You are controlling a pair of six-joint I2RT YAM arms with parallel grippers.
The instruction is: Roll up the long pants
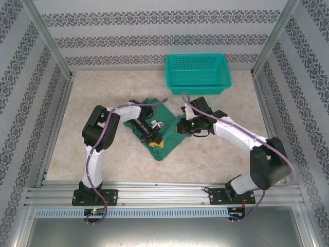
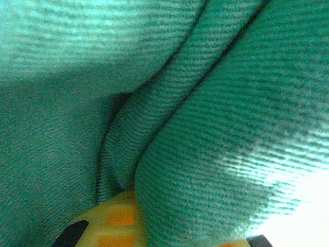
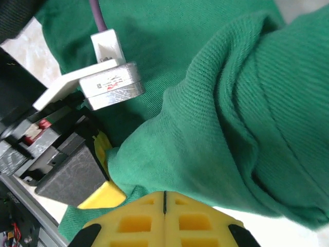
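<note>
The long pants (image 1: 170,137) lie bunched in a dark green heap at the middle of the table. My left gripper (image 1: 157,143) is at the heap's near edge. In the left wrist view a thick fold of the long pants (image 2: 216,154) sits between the yellow fingers (image 2: 105,226), so my left gripper (image 2: 169,241) is shut on it. My right gripper (image 1: 180,128) is at the heap's right side. Its jaws meet in a thin line at my right gripper (image 3: 164,198), and the long pants (image 3: 231,118) bulge just past the tips; I cannot tell if any cloth is pinched.
A teal mesh basket (image 1: 197,73) stands at the back right, apart from the heap. Patterned walls close in the table on three sides. In the right wrist view the left arm's wrist camera (image 3: 110,85) and its yellow finger (image 3: 104,196) sit very close.
</note>
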